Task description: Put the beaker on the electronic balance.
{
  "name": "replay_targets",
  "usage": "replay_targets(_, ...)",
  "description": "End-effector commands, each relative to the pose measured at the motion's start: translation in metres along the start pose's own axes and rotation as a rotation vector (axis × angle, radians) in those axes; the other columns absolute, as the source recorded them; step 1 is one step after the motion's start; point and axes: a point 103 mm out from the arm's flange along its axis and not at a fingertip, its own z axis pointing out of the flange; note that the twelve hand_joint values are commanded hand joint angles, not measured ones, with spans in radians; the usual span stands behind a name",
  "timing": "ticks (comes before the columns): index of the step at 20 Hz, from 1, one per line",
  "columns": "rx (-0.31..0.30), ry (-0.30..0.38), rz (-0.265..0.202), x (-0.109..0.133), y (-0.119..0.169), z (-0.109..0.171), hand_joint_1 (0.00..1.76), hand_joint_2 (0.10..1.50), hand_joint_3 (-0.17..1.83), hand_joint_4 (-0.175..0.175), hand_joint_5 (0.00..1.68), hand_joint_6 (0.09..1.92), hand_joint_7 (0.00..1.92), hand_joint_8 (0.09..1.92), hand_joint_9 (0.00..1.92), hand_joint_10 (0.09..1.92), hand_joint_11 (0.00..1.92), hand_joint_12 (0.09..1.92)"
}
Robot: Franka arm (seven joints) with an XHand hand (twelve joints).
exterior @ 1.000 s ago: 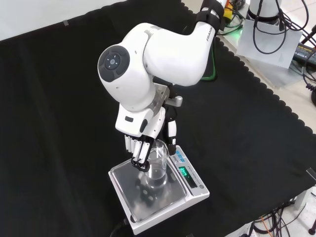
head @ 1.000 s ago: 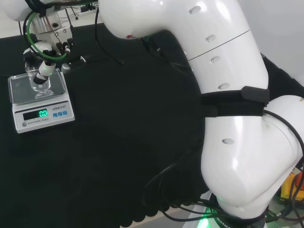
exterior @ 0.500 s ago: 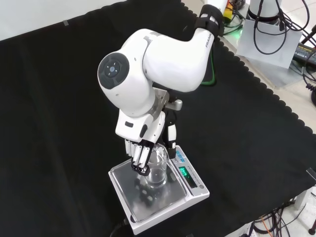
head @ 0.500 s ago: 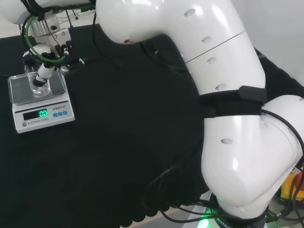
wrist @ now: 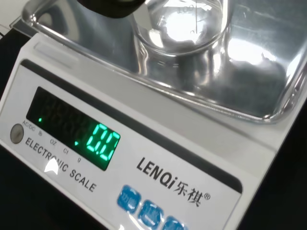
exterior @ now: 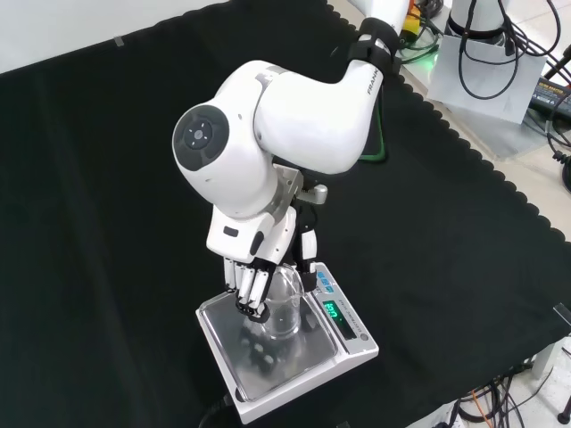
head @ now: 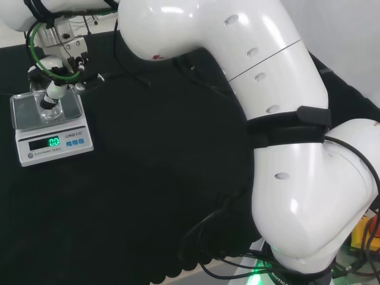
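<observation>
A clear glass beaker stands upright over the middle of the electronic balance's steel pan. The hand is above it, with fingers curled down one side and the thumb on the other, shut on the beaker. In the head view the beaker and hand are at the far left over the balance. The wrist view has the beaker's base right at the pan of the balance. I cannot tell whether glass and pan touch.
The arm's own big white links take up the head view's right; its round-capped link stands above the hand in the front view. Cables and equipment lie past the cloth's scalloped edge at the top right.
The hand has come down slightly with the beaker and shifted a little left in the front view, bringing the beaker closer to the pan.
</observation>
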Motion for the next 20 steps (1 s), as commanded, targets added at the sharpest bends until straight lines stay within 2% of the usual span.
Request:
replay_targets(1, -0.002, 0.009, -0.003, -0.002, -0.003, 0.000, 0.82, 0.98, -0.17, -0.036, 0.09, 0.58, 0.36, 1.16, 0.70, 1.03, 0.61, 1.34)
replay_targets(3, -0.004, 0.011, -0.006, -0.002, -0.004, -0.001, 0.76, 0.95, -0.17, -0.012, 0.07, 0.30, 0.24, 1.06, 0.59, 0.99, 0.45, 1.39)
replay_targets(6, 0.021, -0.003, -0.015, 0.000, -0.002, -0.004, 0.71, 0.92, -0.17, 0.013, 0.04, 0.11, 0.12, 0.95, 0.43, 0.95, 0.23, 1.46)
replay_targets(9, 0.021, -0.012, -0.023, 0.002, -0.002, -0.008, 0.67, 0.90, -0.17, 0.035, 0.01, 0.09, 0.02, 0.85, 0.28, 0.94, 0.07, 1.52)
replay_targets(11, 0.007, -0.012, -0.027, 0.002, -0.003, -0.013, 0.65, 0.89, -0.17, 0.043, 0.00, 0.09, 0.00, 0.82, 0.24, 0.94, 0.02, 1.53)
replay_targets(20, -0.066, -0.042, -0.015, -0.005, -0.023, -0.060, 0.63, 0.87, -0.17, 0.055, 0.00, 0.09, 0.00, 0.74, 0.20, 0.94, 0.00, 1.52)
